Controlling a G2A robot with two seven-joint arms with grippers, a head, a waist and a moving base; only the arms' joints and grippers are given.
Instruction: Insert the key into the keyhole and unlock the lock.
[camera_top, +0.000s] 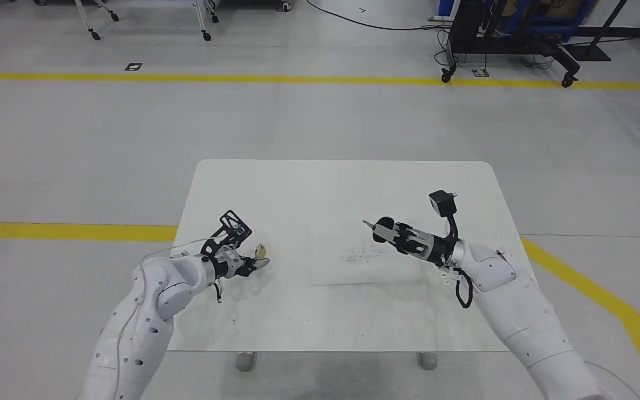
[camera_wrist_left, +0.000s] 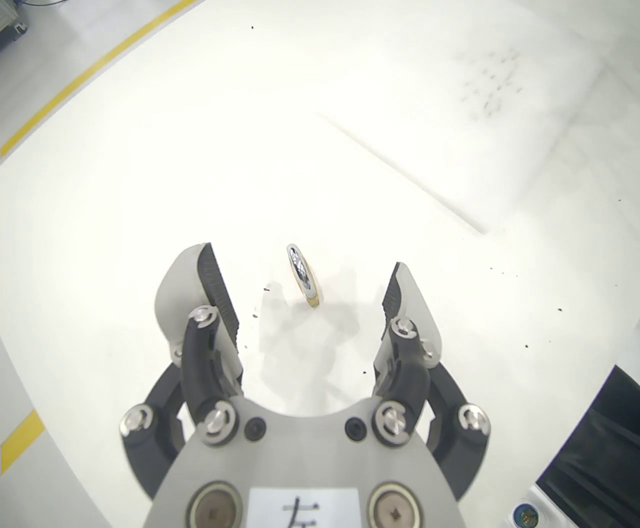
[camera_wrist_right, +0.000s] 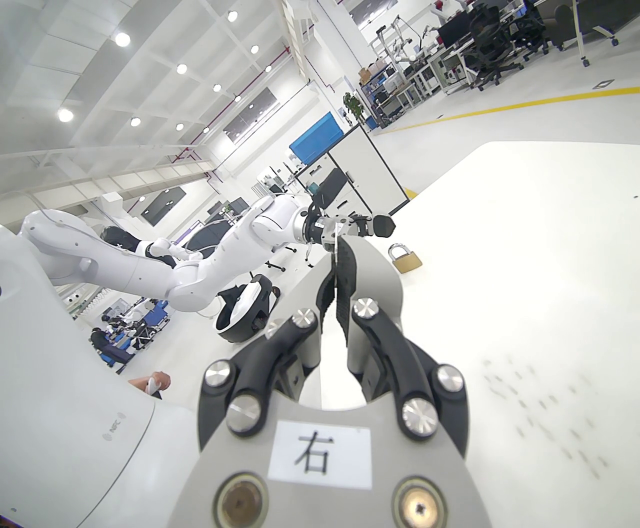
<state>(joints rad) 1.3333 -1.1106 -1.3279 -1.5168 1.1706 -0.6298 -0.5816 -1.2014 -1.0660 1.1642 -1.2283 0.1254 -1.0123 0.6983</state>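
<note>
A brass padlock (camera_wrist_left: 303, 275) with a silver shackle stands on edge on the white table (camera_top: 330, 190). It lies between the fingers of my open left gripper (camera_wrist_left: 301, 259), touching neither. From above, the padlock (camera_top: 261, 254) is at the tip of the left gripper (camera_top: 247, 262), near the table's left edge. My right gripper (camera_top: 383, 231) hovers right of centre, shut on a thin metal key (camera_top: 369, 225) that pokes out toward the left. In the right wrist view the right gripper (camera_wrist_right: 341, 250) has its fingers pressed together, aimed at the distant padlock (camera_wrist_right: 406, 257) and the left gripper (camera_wrist_right: 372, 227).
Dark scuff marks (camera_top: 360, 250) and a faint seam (camera_wrist_left: 400, 175) mark the table between the two arms. The table's left edge (camera_top: 185, 260) runs close beside the left gripper. A black object (camera_wrist_left: 600, 450) sits at the left wrist view's corner.
</note>
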